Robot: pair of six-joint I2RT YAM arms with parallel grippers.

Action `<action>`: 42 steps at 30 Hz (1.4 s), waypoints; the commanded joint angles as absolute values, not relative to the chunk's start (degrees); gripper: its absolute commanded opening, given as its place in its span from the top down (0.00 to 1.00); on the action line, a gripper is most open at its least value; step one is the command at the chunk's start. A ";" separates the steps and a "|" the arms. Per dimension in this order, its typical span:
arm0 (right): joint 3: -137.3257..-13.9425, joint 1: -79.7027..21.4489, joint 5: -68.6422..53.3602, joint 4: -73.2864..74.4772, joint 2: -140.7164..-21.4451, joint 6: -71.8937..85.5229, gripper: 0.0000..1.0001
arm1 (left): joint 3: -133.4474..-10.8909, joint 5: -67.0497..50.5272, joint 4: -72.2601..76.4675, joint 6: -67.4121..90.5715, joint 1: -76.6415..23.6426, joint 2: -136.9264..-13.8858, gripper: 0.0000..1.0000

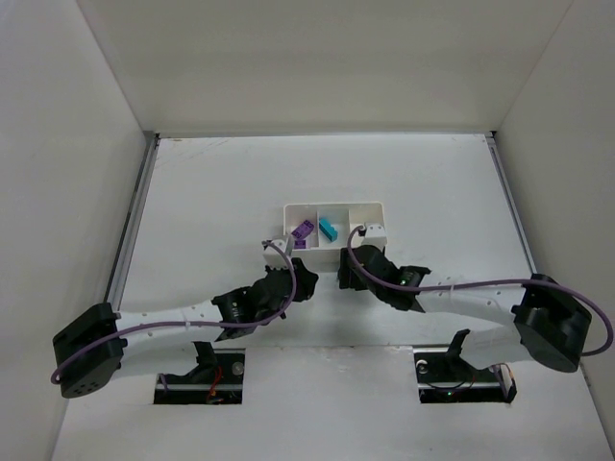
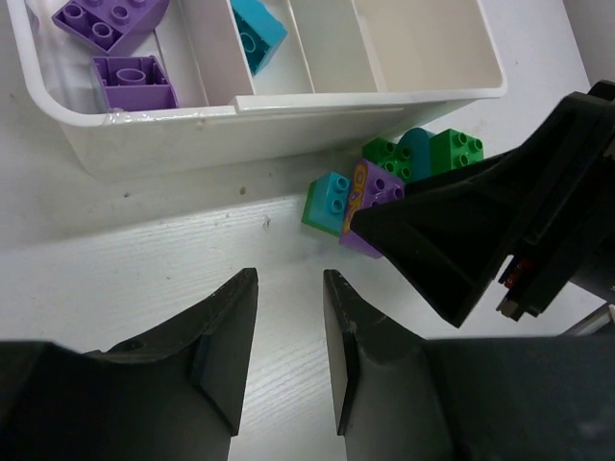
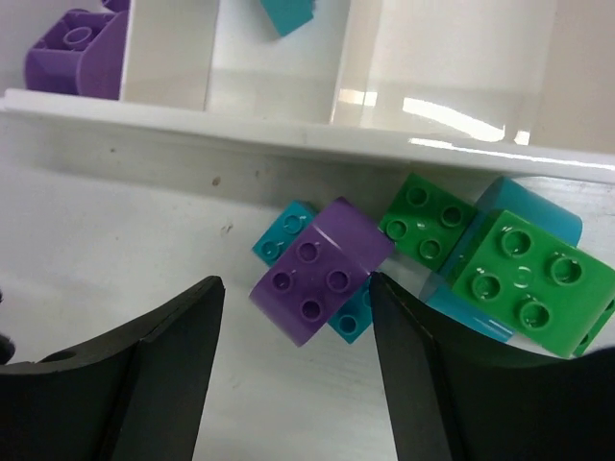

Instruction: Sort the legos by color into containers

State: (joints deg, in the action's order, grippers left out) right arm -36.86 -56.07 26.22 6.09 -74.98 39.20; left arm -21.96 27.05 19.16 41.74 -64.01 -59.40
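From above, the loose legos (image 2: 454,152) at 6 o'clock of the white tray (image 1: 377,229) lie hidden under the right gripper (image 1: 346,269). In the left wrist view, a right gripper finger (image 2: 442,240) masks part of the purple brick (image 2: 377,195) toward 3 o'clock. The right wrist view's top edge cuts off the cyan brick (image 3: 286,14) at 12 o'clock.

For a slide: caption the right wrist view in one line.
Open jaws frame a purple brick atop a cyan brick, green bricks beside it, just outside the white tray.

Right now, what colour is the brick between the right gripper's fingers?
The brick is purple; the right wrist view shows it best.
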 commanded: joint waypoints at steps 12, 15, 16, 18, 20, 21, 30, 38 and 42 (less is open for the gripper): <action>-40.95 -56.38 33.04 5.36 -80.15 37.09 0.57 | -19.60 27.60 22.76 43.42 -62.18 -58.27 0.66; -41.92 -56.38 32.61 5.10 -82.17 36.92 0.49 | -19.43 27.60 22.85 43.77 -62.71 -58.01 0.63; -42.27 -56.38 32.96 5.18 -82.61 36.74 0.45 | -19.16 27.95 22.94 43.86 -62.88 -57.92 0.63; -42.45 -56.38 33.05 5.19 -82.97 36.56 0.44 | -18.81 27.86 23.03 44.38 -62.62 -57.83 0.63; -42.45 -56.38 32.26 4.92 -83.23 36.83 0.46 | -18.55 27.51 22.85 44.91 -62.44 -57.40 0.62; -42.54 -56.38 32.08 4.75 -83.49 36.48 0.50 | -18.20 27.68 23.03 44.91 -62.53 -57.22 0.62; -42.01 -57.08 33.31 3.52 -79.46 36.56 0.74 | -18.37 27.16 24.08 46.75 -62.44 -57.83 0.52; -40.52 -55.68 24.97 -4.65 -70.93 36.56 0.75 | -16.88 22.68 30.58 54.65 -60.43 -55.29 0.39; -40.52 -54.18 20.40 -8.08 -70.66 37.17 0.74 | -14.24 21.18 36.72 58.35 -58.76 -54.40 0.38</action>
State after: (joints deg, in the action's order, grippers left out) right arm -40.99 -55.29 24.73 -1.80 -71.20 36.86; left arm -16.19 22.46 29.32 52.95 -59.79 -55.64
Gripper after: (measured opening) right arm 0.424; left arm 0.618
